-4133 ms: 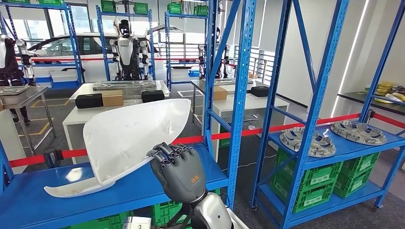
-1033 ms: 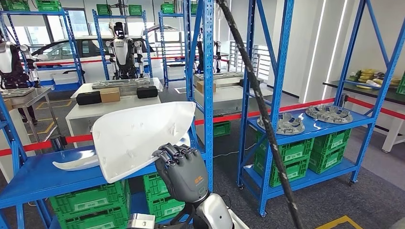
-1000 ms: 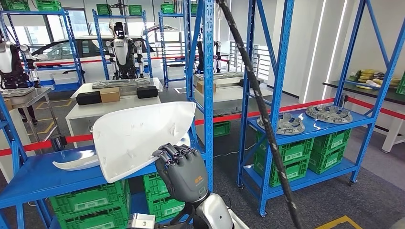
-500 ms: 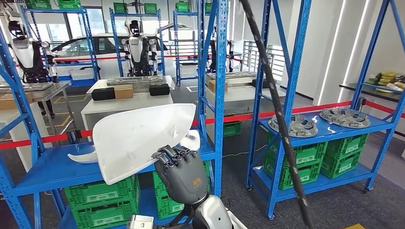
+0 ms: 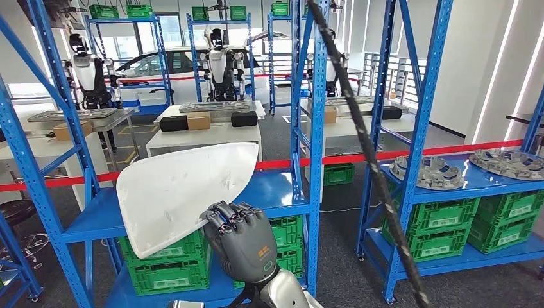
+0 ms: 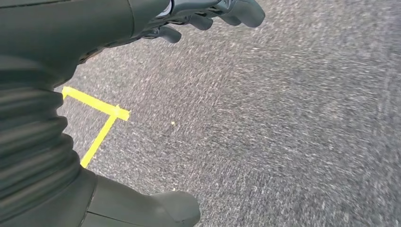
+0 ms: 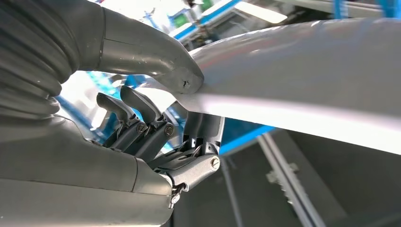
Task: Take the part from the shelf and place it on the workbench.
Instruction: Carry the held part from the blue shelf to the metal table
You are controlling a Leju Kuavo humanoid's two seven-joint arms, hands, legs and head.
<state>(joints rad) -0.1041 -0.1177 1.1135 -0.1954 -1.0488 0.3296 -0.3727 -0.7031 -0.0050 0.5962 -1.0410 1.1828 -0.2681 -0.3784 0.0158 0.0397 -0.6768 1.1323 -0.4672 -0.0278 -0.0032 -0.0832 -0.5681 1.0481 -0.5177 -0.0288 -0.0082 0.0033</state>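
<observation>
On the left, our left hand (image 6: 142, 28) hung over the grey floor (image 6: 283, 132), fingers apart and holding nothing. In the middle we held the white part (image 5: 183, 192) up in front of the blue shelf (image 5: 276, 189), our right hand (image 5: 242, 240) gripping its lower edge, thumb pressed on top. A black cable (image 5: 372, 154) crossed the view on the right, both ends cut off.
</observation>
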